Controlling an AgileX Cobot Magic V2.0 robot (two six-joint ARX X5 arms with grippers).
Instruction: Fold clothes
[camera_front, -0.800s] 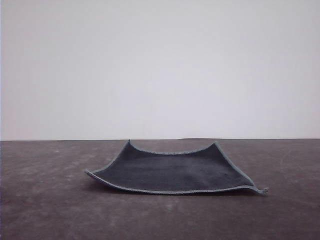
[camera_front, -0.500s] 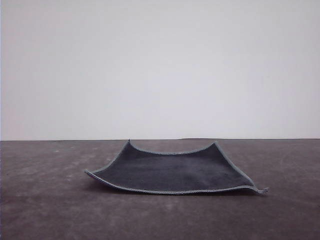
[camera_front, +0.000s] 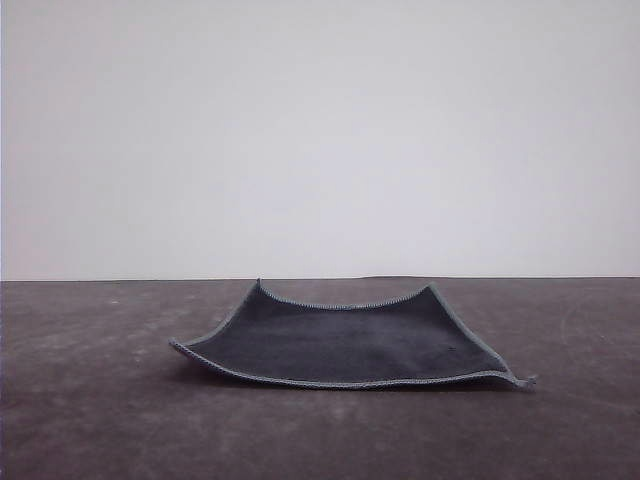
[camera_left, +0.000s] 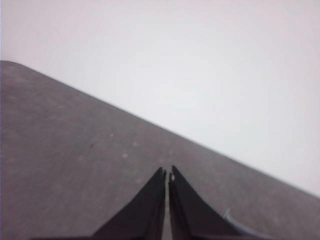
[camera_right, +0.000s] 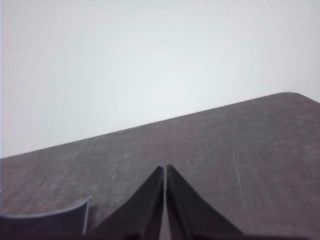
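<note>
The clothes are one dark charcoal-grey square cloth (camera_front: 345, 343) with light grey stitched edging, lying spread on the dark table with its corners curled up, in the middle of the front view. A curled corner of the cloth (camera_left: 240, 226) shows beside my left gripper (camera_left: 167, 173), whose black fingers meet at the tips with nothing between them. Another corner of the cloth (camera_right: 50, 222) lies beside my right gripper (camera_right: 164, 168), also shut and empty. Both grippers hover over bare table, apart from the cloth.
The dark grey table (camera_front: 90, 420) runs back to a straight far edge against a plain white wall (camera_front: 320, 130). The table's rounded far corner (camera_right: 295, 97) appears in the right wrist view.
</note>
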